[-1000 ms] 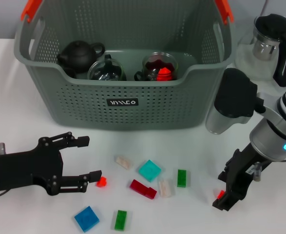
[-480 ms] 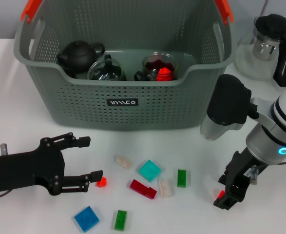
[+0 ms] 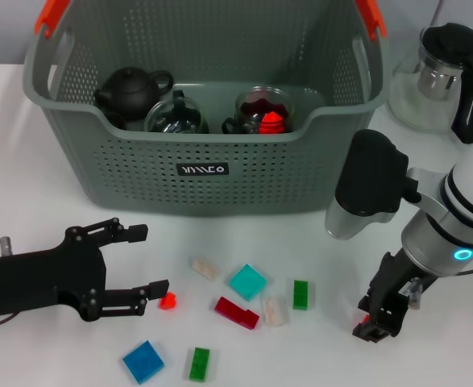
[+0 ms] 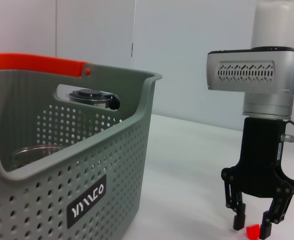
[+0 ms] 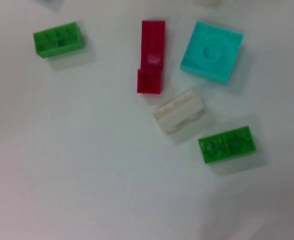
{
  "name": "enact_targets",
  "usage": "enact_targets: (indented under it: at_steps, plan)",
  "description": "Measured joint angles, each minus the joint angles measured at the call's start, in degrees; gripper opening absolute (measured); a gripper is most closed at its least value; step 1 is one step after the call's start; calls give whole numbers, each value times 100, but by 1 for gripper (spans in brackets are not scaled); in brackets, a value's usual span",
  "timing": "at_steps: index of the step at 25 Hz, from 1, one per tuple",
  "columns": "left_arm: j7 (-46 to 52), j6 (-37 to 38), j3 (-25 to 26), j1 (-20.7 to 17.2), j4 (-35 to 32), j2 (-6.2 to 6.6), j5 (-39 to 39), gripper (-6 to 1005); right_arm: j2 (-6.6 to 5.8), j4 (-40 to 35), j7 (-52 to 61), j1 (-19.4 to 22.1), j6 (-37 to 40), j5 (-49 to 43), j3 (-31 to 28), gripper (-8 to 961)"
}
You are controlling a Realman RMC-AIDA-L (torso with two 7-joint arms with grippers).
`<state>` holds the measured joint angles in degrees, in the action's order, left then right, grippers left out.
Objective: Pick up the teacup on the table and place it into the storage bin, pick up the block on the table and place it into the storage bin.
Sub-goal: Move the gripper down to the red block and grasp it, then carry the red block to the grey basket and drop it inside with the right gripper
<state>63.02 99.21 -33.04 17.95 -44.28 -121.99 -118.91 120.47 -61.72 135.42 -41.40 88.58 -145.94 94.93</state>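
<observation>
The grey-green storage bin (image 3: pixel 204 161) stands at the back, also seen in the left wrist view (image 4: pixel 61 165). Inside it are a black teapot (image 3: pixel 131 90) and two glass teacups (image 3: pixel 176 117), (image 3: pixel 264 109). Several blocks lie scattered in front. My left gripper (image 3: pixel 149 260) rests open at the front left, its near fingertip beside a small red block (image 3: pixel 168 301). My right gripper (image 3: pixel 373 326) points down at the front right. The left wrist view shows this right gripper (image 4: pixel 252 226) open, straddling another small red block (image 4: pixel 253 231) on the table.
On the table lie a blue block (image 3: pixel 143 360), green blocks (image 3: pixel 199 364) (image 3: pixel 300 294), a teal block (image 3: pixel 247 282), a dark red block (image 3: pixel 237 312) and cream blocks (image 3: pixel 205 268). A glass pitcher with black handle (image 3: pixel 450 76) stands at the back right.
My right arm has shifted a little to the left, its gripper staying low over the small red block. The left gripper has hardly moved.
</observation>
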Motion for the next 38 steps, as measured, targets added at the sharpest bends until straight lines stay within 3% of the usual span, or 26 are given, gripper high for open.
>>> enact_targets:
  at_steps: [13,15,19,28,38]
  plan:
    - [-28,-10,150,-3,69,17,-25,877,4,89,63,-84,-47,-7,24,217]
    - [-28,-9,150,-3,69,17,-20,877,3,67,59,-83,-52,-9,6,104]
    - [-28,-7,150,-3,69,17,-20,877,-18,-161,19,-42,61,-2,-95,105]
    - [-27,-2,149,-11,49,17,-21,878,-26,-1458,-87,-47,1043,322,-879,104]
    - [-26,55,210,-3,26,23,-24,878,-3,-2341,4,-1227,1925,848,-1816,105]
